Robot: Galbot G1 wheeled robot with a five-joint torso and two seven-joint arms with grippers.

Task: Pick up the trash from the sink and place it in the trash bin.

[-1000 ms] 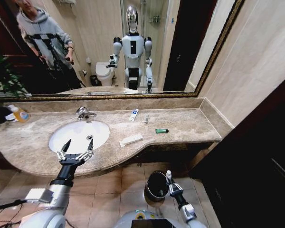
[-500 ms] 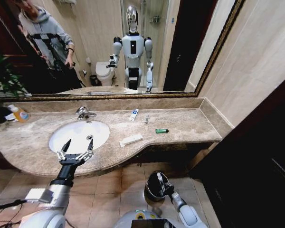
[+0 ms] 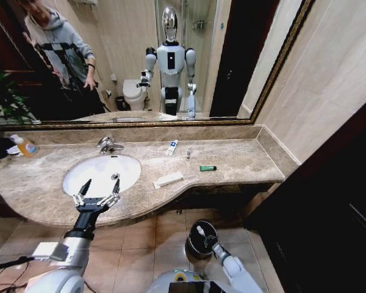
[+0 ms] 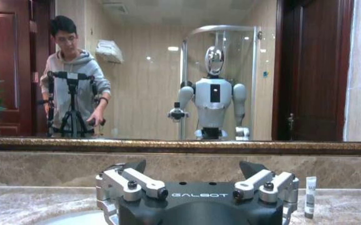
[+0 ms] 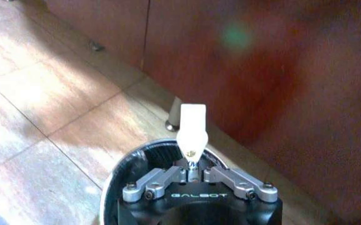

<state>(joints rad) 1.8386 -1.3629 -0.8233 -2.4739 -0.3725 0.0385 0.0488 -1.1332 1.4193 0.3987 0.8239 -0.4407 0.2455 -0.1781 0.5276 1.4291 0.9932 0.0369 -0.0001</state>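
Right wrist view: the right gripper (image 5: 193, 165) pinches a white tube (image 5: 191, 128) over the black trash bin (image 5: 125, 164). Left gripper (image 3: 97, 192) hovers spread above the sink (image 3: 100, 171).

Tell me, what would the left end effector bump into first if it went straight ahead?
Probably the faucet at the back of the sink. The open left end effector hovers over the sink's near rim, pointing across the basin toward the mirror wall. Depth is unclear, so it may pass above or beside the faucet and meet the backsplash.
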